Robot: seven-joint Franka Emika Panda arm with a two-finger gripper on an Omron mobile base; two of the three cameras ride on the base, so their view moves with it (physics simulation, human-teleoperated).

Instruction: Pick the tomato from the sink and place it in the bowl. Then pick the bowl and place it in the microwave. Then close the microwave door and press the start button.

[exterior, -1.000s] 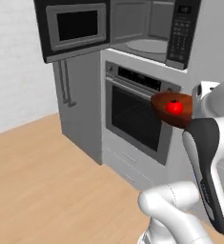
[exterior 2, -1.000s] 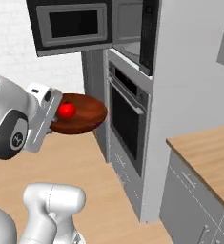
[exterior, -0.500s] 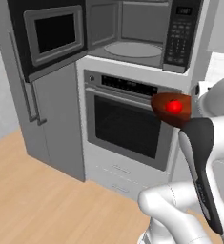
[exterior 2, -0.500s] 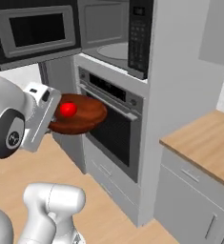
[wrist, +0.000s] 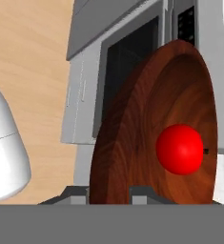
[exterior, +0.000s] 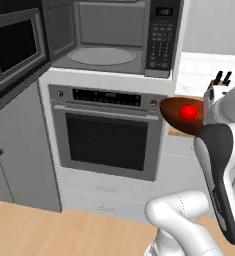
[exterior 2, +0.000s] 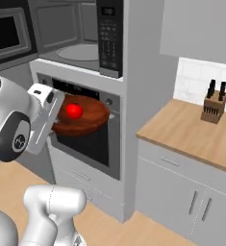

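A small, bright red tomato [wrist: 180,149] sits inside a shallow, glossy reddish-brown bowl [wrist: 132,143]. A tiny dark stem spot shows on one side of the tomato. The bowl is in the air, carried by the robot's gripper [wrist: 108,191], whose two dark finger tips clamp the bowl's rim, one on each side of the rim's edge. In the right base view the bowl [exterior 2: 81,120] hangs in front of the wall oven [exterior 2: 81,129], roughly level and below the microwave's floor. In the left base view the bowl [exterior: 181,116] is to the right of the oven's control strip, near the white arm.

Above the oven is the microwave [exterior: 109,37], a silver-and-black built-in unit. Its cavity is open, and the round glass turntable [exterior: 100,55] lies bare inside. A dark keypad strip [exterior: 160,35] runs down its right side. The microwave door [exterior: 16,47] is swung wide open to the left, its dark glass window facing out.

To the right, a wooden counter [exterior 2: 196,129] holds a knife block [exterior 2: 214,103] against a white tiled wall.

As for progress, the tomato is already in the bowl and the bowl is lifted. The bowl must yet be raised and set on the turntable, the door closed, and the start button pressed.
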